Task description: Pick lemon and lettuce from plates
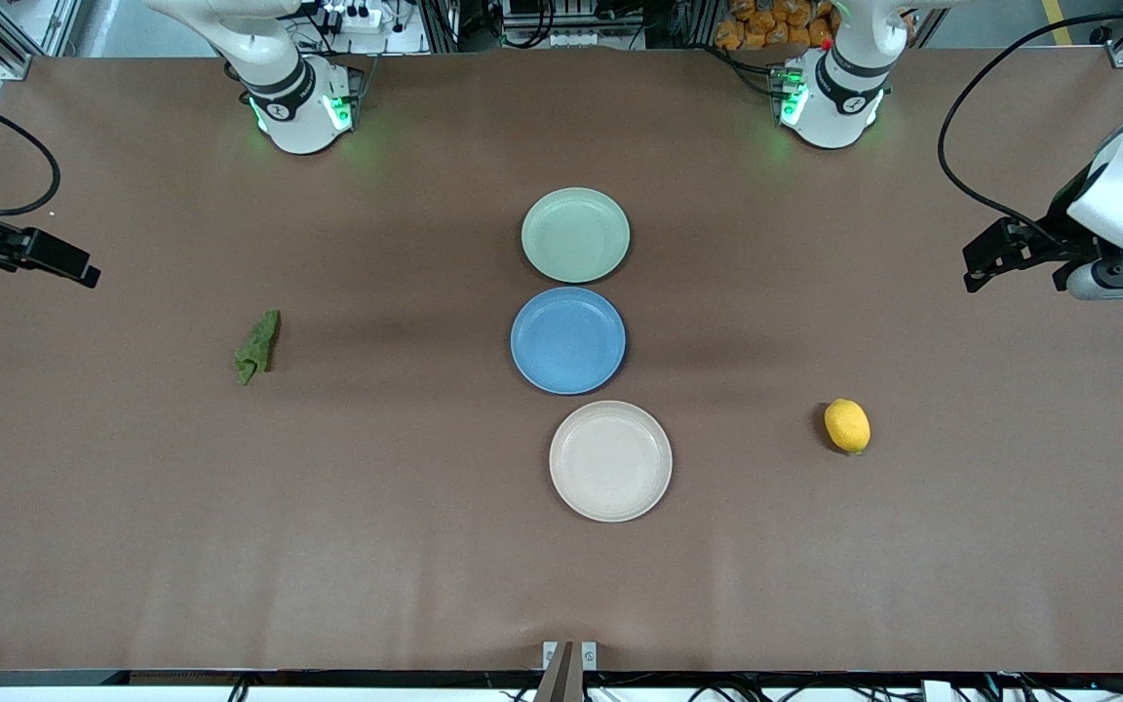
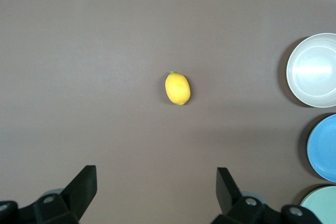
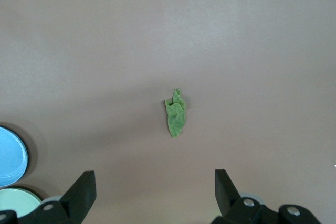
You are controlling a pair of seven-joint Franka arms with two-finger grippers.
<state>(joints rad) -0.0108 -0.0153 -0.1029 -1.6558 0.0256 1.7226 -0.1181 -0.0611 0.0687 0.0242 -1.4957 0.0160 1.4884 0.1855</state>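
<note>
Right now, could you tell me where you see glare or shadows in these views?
Front view: soft dark bands on the table beside the blue plate. Left wrist view: glare on the beige-white plate, faint shadow beneath the lemon. Right wrist view: uneven light, slight shadow beside the lettuce.

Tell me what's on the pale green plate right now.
Nothing: the pale green plate shows bare, like the beige-white plate. The lettuce and lemon lie on the table. Nothing covers the plate.
</note>
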